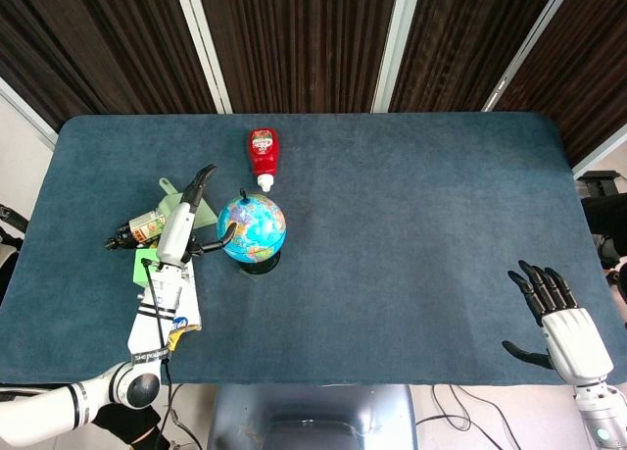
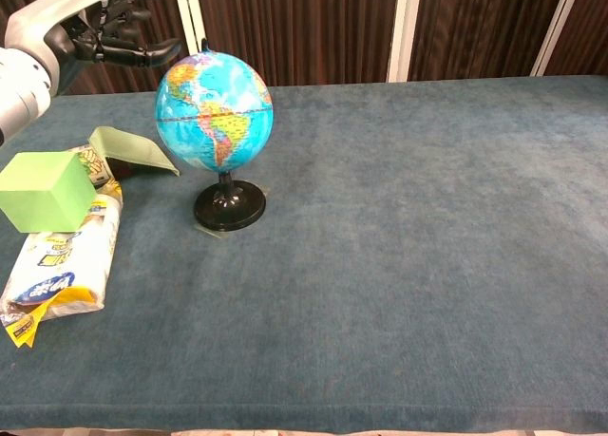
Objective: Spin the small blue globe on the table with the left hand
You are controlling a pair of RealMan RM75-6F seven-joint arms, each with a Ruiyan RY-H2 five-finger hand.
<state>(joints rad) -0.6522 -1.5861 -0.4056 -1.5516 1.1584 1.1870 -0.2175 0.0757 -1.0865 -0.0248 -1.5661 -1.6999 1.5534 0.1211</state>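
Note:
The small blue globe (image 1: 251, 228) (image 2: 214, 113) stands on its black round base (image 2: 229, 208) left of the table's middle, close to upright with a slight lean. My left hand (image 1: 186, 221) (image 2: 90, 23) hovers just left of the ball with its fingers apart, and its thumb reaches toward the globe's upper left side. A narrow gap shows between thumb tip and ball in the chest view. It holds nothing. My right hand (image 1: 556, 317) hovers open at the table's near right corner, far from the globe.
A red ketchup bottle (image 1: 262, 154) lies behind the globe. A green cube (image 2: 46, 190), a snack bag (image 2: 59, 255), a green dustpan (image 2: 133, 151) and a dark bottle (image 1: 132, 229) crowd the left edge under my left arm. Blue cloth (image 2: 427, 227) covers the table.

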